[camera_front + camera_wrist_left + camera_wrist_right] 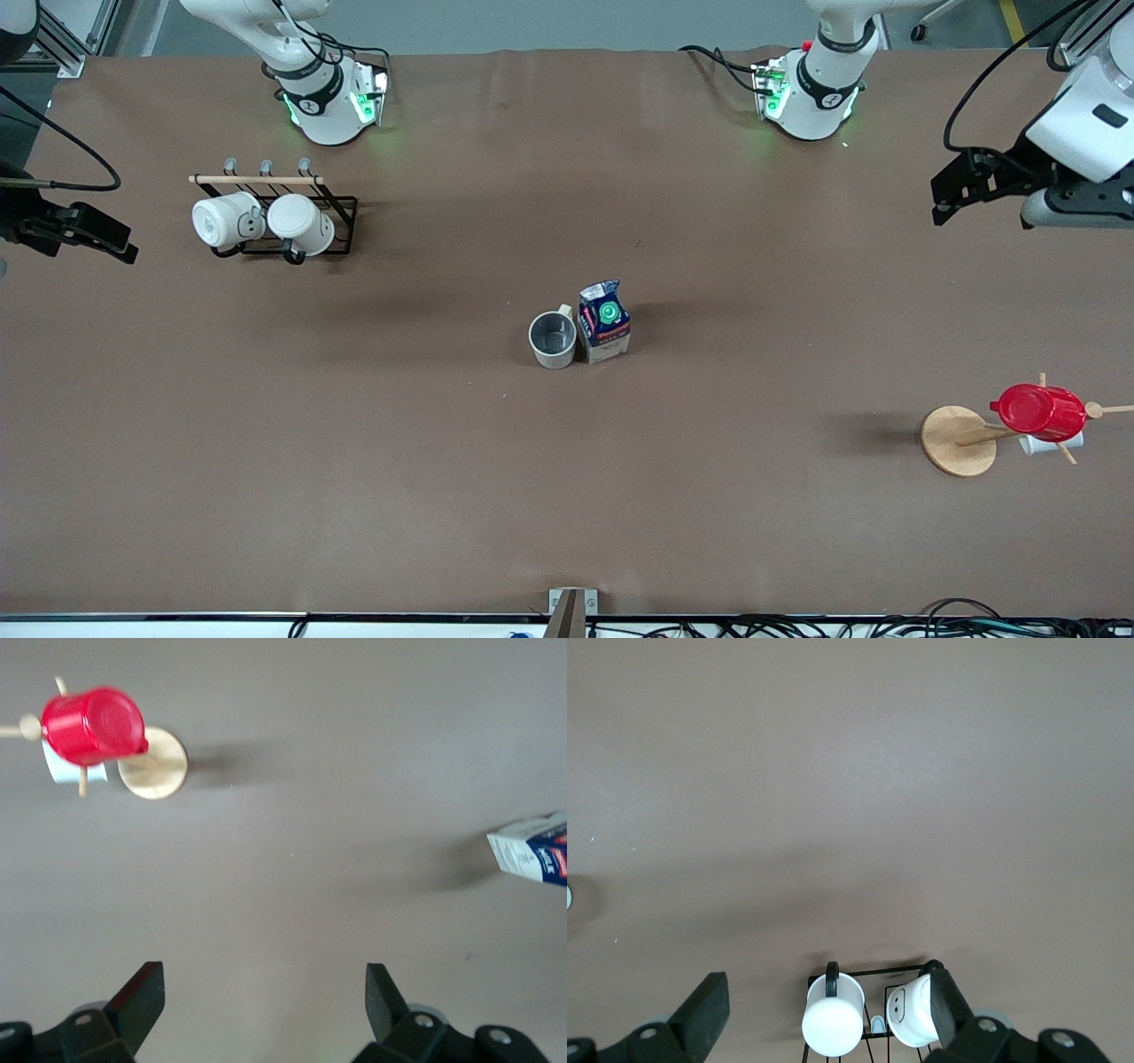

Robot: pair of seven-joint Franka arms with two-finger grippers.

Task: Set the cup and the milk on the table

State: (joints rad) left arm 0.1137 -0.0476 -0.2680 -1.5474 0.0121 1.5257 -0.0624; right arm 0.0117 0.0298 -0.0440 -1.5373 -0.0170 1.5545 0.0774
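The beige cup (553, 339) stands upright on the brown table (567, 496) near its middle, grey inside showing. The milk carton (604, 323), with a blue top and green cap, stands right beside it toward the left arm's end. Part of the carton shows in the left wrist view (532, 850). My left gripper (948, 195) is open and empty, up over the table's left-arm end; its own view shows the jaws wide apart (264, 988). My right gripper (120, 248) is open and empty over the right-arm end (827, 983), far from both things.
A black wire rack (341, 226) holds two white mugs (301, 223) near the right arm's base; they show in the right wrist view (833, 1028). A wooden mug tree on a round disc (955, 440) carries a red cup (1038, 412) at the left arm's end (93, 724).
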